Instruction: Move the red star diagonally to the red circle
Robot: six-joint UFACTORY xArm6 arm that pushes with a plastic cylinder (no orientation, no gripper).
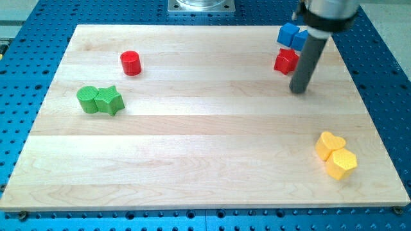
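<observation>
The red star [285,61] lies near the view's top right on the wooden board [205,147], just below a blue block [292,34]. The red circle [130,62] stands far off at the view's upper left. My tip [298,90] rests on the board just to the right of and slightly below the red star, close to it; the dark rod rises behind it and covers part of the blue block.
A green block and a green star [110,99] touch each other at the view's left, below the red circle. A yellow heart [329,144] and a yellow hexagon [341,163] sit together at the lower right. Blue perforated table surrounds the board.
</observation>
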